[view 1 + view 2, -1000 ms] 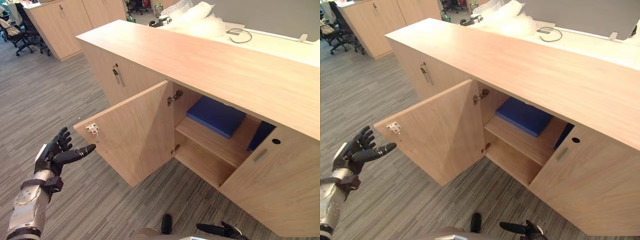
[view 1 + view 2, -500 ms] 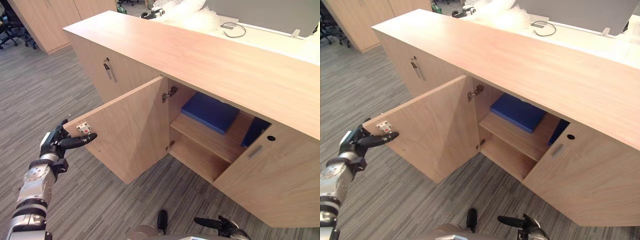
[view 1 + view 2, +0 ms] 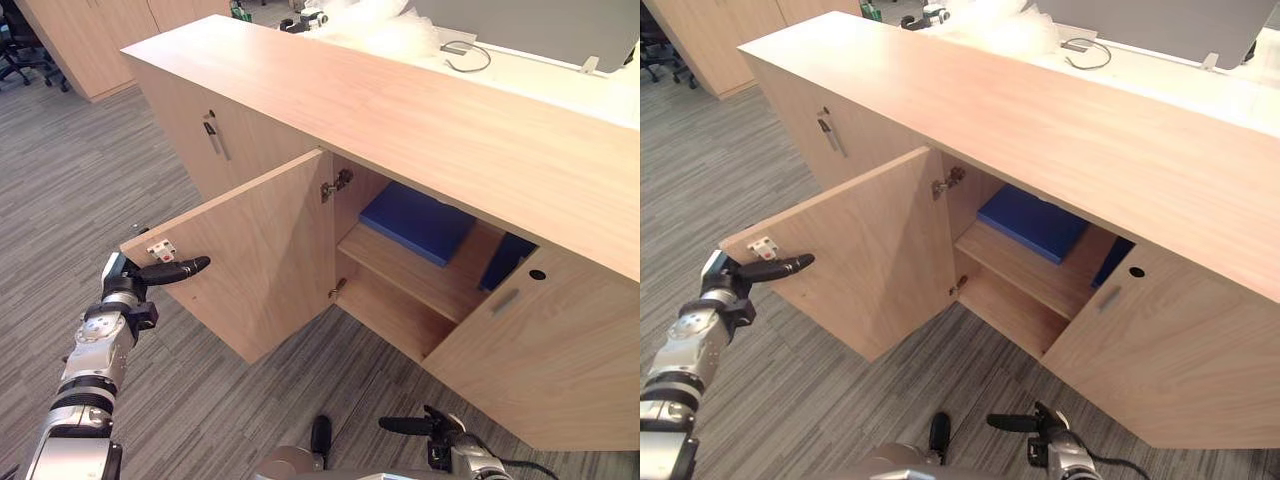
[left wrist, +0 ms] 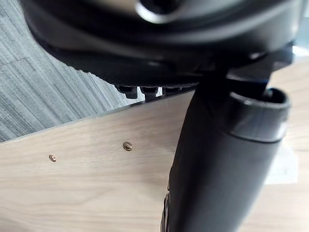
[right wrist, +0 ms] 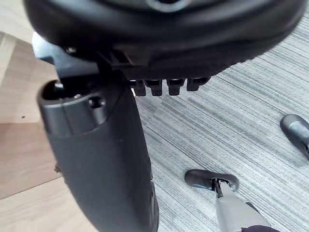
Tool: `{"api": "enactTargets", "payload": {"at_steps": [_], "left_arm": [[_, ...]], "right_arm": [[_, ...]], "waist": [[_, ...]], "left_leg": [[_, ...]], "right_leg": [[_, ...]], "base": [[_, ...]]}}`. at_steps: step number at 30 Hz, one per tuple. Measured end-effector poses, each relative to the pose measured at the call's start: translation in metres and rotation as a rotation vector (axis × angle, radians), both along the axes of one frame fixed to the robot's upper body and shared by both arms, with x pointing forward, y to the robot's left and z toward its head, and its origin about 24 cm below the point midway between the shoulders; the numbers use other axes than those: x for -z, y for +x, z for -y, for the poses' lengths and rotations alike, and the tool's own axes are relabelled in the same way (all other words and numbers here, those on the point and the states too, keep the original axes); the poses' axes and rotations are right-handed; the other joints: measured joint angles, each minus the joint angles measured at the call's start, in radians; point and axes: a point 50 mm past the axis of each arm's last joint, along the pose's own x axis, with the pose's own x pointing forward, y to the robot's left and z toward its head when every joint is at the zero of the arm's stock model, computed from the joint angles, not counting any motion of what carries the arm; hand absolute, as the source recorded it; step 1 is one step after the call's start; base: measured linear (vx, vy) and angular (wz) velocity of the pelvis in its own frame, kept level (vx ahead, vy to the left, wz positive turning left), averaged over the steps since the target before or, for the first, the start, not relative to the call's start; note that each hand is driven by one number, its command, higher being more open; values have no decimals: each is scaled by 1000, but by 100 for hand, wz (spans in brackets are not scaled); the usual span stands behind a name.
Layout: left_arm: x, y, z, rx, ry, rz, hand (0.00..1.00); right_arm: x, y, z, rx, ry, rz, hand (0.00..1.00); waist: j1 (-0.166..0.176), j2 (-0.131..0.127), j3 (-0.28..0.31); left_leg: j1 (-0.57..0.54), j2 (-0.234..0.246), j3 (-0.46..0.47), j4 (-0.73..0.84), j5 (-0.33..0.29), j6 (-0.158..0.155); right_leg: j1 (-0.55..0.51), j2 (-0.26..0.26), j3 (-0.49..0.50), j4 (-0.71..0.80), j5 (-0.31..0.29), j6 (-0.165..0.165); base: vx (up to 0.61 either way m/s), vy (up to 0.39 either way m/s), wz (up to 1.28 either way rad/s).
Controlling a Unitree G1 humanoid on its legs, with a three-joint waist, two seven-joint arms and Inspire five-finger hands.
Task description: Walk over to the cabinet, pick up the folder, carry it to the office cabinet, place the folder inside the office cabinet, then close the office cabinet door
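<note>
One door (image 3: pixel 262 250) swung wide, folder (image 3: pixel 415 222) shelved inside; left hand (image 3: pixel 128 282) at door's edge (fingers hidden, grip unclear), right hand (image 3: pixel 442 432) relaxed

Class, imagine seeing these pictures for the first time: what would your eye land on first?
The cabinet door standing wide open in the middle of the scene, with a blue folder lying on the shelf inside. The left hand is at the door's free edge.

Blue folder (image 3: pixel 418 222) flat inside office cabinet (image 3: pixel 400 110), door (image 3: pixel 260 250) open
</note>
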Motion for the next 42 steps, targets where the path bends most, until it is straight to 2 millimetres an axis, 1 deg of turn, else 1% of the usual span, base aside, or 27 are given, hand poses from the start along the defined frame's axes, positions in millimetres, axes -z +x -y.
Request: {"api": "enactTargets", "payload": {"at_steps": [1,3,5,8,9,10,12,13,14,15,16,17,18,20,23,24,26,29,31,32,34,35,37,39,40,41,42], "left_arm": [[3,0,3,-1,-9,-2,100],[18,-9,15,11,-32,-16,100],[24,-17,25,46,-35,-15,100],[39,-42,59,184,-45,-30,100],[47,-55,78,259,-53,-52,100],[54,-73,106,384,-65,-84,100],[57,-91,133,522,-83,-98,100],[56,-104,155,639,-113,-102,100],[56,-110,165,703,-126,-105,100],[54,-124,182,801,-169,-109,100],[52,-131,187,838,-184,-106,100],[48,-144,193,910,-217,-108,100],[43,-153,197,954,-239,-103,100],[40,-162,194,956,-254,-101,100],[40,-170,172,860,-257,-126,100],[41,-173,163,811,-271,-132,100],[43,-176,156,766,-297,-143,100],[48,-180,157,720,-366,-140,100],[61,-182,159,647,-429,-146,100],[68,-180,160,594,-453,-144,100],[85,-171,161,353,-457,-125,100],[90,-168,161,284,-458,-118,100],[109,-162,153,31,-451,-135,100],[122,-164,144,-130,-452,-177,100],[125,-170,139,-249,-446,-195,100],[126,-171,139,-266,-445,-196,100],[126,-171,138,-312,-446,-196,100]], "right_arm": [[-1,2,0,-13,-5,3,100],[-3,8,0,-41,-16,14,100],[-3,8,0,-59,-24,11,100],[1,0,0,-70,-27,-26,100],[2,-3,-1,-74,-28,-39,100],[4,-5,-2,-88,-30,-52,100],[3,-4,-4,-108,-29,-47,100],[4,-4,-7,-124,-31,-42,100],[4,-4,-8,-126,-29,-41,100],[5,-5,-10,-132,-24,-44,100],[5,-5,-11,-137,-22,-43,100],[6,-8,-11,-147,-22,-44,100],[8,-16,-10,-159,-27,-67,100],[13,-31,-6,-162,-31,-120,100],[17,-48,-3,-172,-33,-170,100],[17,-49,-2,-170,-32,-174,100],[17,-51,-1,-169,-32,-176,100],[16,-47,-4,-169,-27,-158,100],[15,-41,-8,-156,-19,-126,100],[14,-39,-10,-137,-10,-110,100],[13,-34,-17,-77,14,-79,100],[13,-34,-18,-55,23,-73,100],[14,-39,-28,22,53,-67,100],[16,-45,-38,46,80,-73,100],[16,-46,-42,80,98,-70,100],[16,-46,-43,83,98,-68,100],[15,-44,-45,102,97,-59,100]], "waist": [[0,1,1],[-11,8,4],[-12,9,5],[-11,10,6],[-11,13,6],[-8,20,3],[-4,23,1],[-3,22,1],[-5,22,1],[-16,20,1],[-19,18,-1],[-31,15,-3],[-34,10,-7],[-30,6,-10],[-26,6,-11],[-24,5,-12],[-17,4,-13],[-13,0,-15],[-16,0,-16],[-17,0,-16],[-16,-2,-17],[-17,-3,-18],[-18,-11,-19],[-21,-25,-23],[-21,-38,-29],[-22,-41,-30],[-31,-51,-22]], "left_leg": [[0,0,0,0,1,-1],[-6,0,1,0,-1,-7],[-16,-3,1,0,-1,-8],[-34,-22,-3,0,-3,-5],[-37,-33,-3,0,-3,-5],[-47,-39,0,0,3,0],[-65,-39,10,1,11,1],[-77,-39,22,1,19,9],[-80,-39,28,1,21,8],[-81,-39,42,1,21,7],[-81,-39,48,1,21,7],[-81,-38,49,1,21,7],[-83,-36,49,1,22,6],[-85,-35,46,1,27,8],[-104,-34,24,1,40,19],[-113,-33,16,1,47,26],[-116,-35,8,1,53,34],[-116,-37,-7,1,54,34],[-111,-36,-10,0,54,34],[-109,-35,-11,0,54,34],[-104,-31,-12,0,53,31],[-104,-30,-12,0,53,30],[-86,-26,-3,0,44,19],[-70,-15,30,2,31,15],[-64,5,77,13,17,14],[-65,10,82,20,14,12],[-86,33,108,99,-22,22]], "right_leg": [[0,0,1,0,0,0],[-6,-1,1,0,-2,3],[-15,-4,1,0,-5,7],[-27,-23,0,9,-23,30],[-28,-34,1,13,-34,39],[-39,-40,7,14,-42,35],[-60,-39,28,7,-47,28],[-72,-39,40,-5,-54,30],[-75,-39,46,-12,-58,29],[-78,-41,56,-20,-66,24],[-79,-43,61,-22,-70,26],[-84,-44,69,-22,-72,27],[-89,-43,76,-21,-72,27],[-89,-38,74,-22,-74,29],[-93,-24,53,-31,-76,33],[-95,-16,46,-37,-75,34],[-92,-11,40,-42,-71,41],[-86,-6,33,-45,-70,42],[-79,-3,31,-47,-71,42],[-75,0,30,-50,-72,39],[-68,6,28,-58,-75,33],[-67,7,29,-60,-76,32],[-53,8,35,-63,-76,31],[-52,1,62,-56,-75,32],[-69,0,103,-43,-71,26],[-72,0,111,-41,-69,24],[-71,0,128,-42,-55,20]], "base": [[-72,4,-2],[-90,24,-1],[-86,41,2],[-82,60,12],[-86,60,13],[-79,49,7],[-90,46,-12],[-93,39,-23],[-90,30,-31],[-69,19,-28],[-75,18,-31],[-58,10,-23],[-52,-3,-15],[-28,-30,5],[-10,-43,22],[-1,-47,27],[2,-49,18],[-1,-44,14],[-13,-44,5],[-26,-47,2],[-36,-51,0],[-33,-43,-3],[-25,-42,-12],[-6,-42,-58],[3,-27,-79],[-2,-26,-80],[-23,-37,-50]]}}
